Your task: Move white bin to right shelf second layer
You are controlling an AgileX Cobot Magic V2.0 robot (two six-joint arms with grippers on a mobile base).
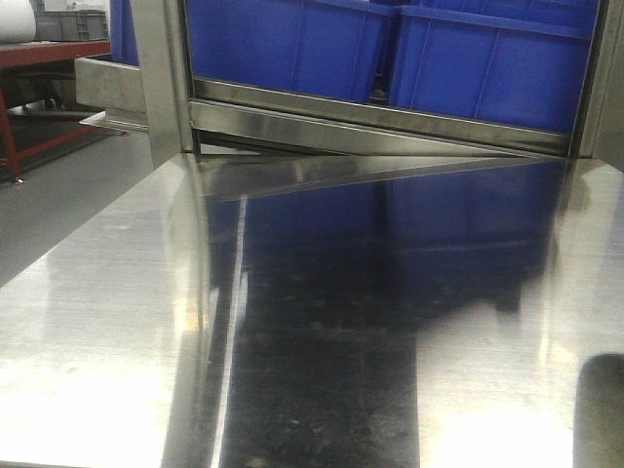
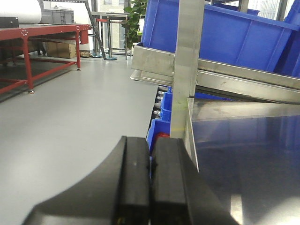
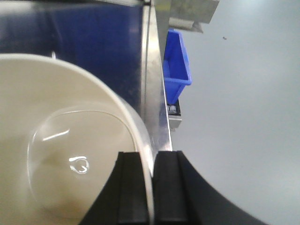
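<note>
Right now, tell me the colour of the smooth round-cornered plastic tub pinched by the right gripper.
Plain cream-white tub; the right wrist view shows it best.

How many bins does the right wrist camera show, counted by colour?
white bin: 1, with its rim between the fingers of the right tool
blue bin: 1
Total: 2
</note>
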